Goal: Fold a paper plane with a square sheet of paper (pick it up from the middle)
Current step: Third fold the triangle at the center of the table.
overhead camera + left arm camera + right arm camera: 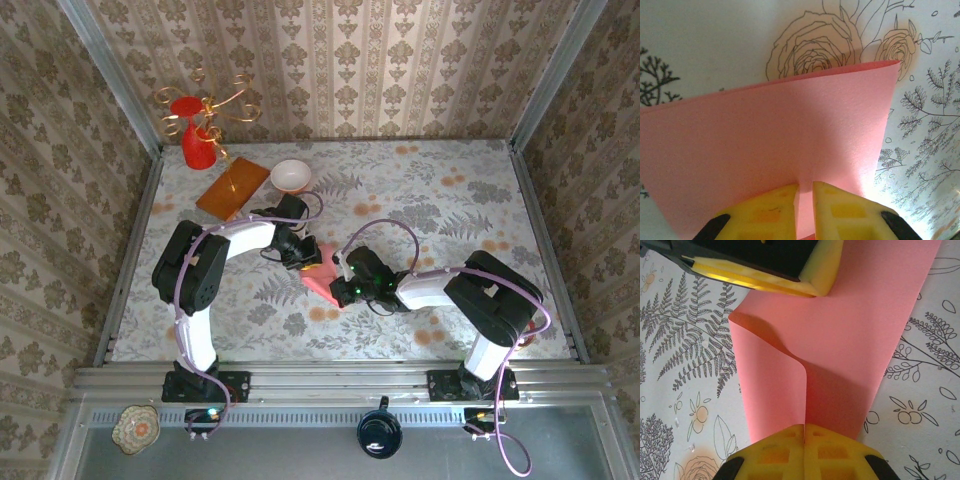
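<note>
1. The square sheet of paper (322,272), pink and curled over on itself, is at the middle of the table (450,200).
2. The left gripper (806,192) is over its left part, jaws slightly apart.
3. The right gripper (804,432) clamps its near-right edge, jaws pressed together.
4. A white bowl (291,175) and a wooden board (233,187) lie far left.

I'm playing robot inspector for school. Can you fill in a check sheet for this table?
Surface: flowery table cover, flat, no spills seen.
Job's things: pink paper, bent over in a soft curve, not a plane yet.
Clutter: red vase, wooden board and white bowl at the far left.
Grippers: left gripper slightly open over the pink paper, right gripper shut on it.
Cables: purple cables loop along both arms.
Surroundings: patterned walls on three sides.
</note>
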Available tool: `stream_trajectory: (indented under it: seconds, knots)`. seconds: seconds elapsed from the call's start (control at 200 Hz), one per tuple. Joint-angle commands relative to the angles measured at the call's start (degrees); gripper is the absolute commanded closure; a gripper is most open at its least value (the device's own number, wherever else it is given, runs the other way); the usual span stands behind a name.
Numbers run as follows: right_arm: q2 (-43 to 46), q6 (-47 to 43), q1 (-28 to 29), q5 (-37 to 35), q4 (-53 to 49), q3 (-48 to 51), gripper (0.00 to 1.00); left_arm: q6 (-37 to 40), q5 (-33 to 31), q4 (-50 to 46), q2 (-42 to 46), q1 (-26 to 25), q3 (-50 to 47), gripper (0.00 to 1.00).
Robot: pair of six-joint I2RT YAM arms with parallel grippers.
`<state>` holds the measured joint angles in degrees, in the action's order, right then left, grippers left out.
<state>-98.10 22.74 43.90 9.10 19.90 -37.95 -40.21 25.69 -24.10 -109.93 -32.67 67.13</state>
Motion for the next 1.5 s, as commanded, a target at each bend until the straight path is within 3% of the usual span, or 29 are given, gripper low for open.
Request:
stream_trajectory:
  seconds: [0.0,0.295,0.54,0.755,1.035,1.496]
  knots:
    - [-1.1,0.37,-0.3,-2.06,-3.35,-1.42,1.0,1.14,0.14,-2.82,-0.82,-0.73,0.85,0.83]
    - [-1.84,0.72,-0.38,-1.99,-4.95,-1.7,1.0,-0.69,-2.85,-2.4,5.87,0.0,0.04,0.81]
    - [-1.73,3.51,-0.36,-0.7,-5.72,-2.01,1.0,-8.27,-5.06,3.63,16.3,1.64,-9.96,0.76]
    - [-2.0,7.93,-0.3,2.0,-6.44,-2.63,1.0,-15.7,-5.17,10.91,23.02,-0.79,-18.03,0.76]
    - [-2.56,9.42,-0.15,3.44,-8.69,-4.84,1.0,-22.31,-7.09,15.05,21.15,-6.29,-20.6,0.81]
    - [-3.06,9.79,-0.19,3.29,-9.17,-5.02,1.0,-26.14,-8.54,16.88,16.15,-8.11,-19.56,0.86]
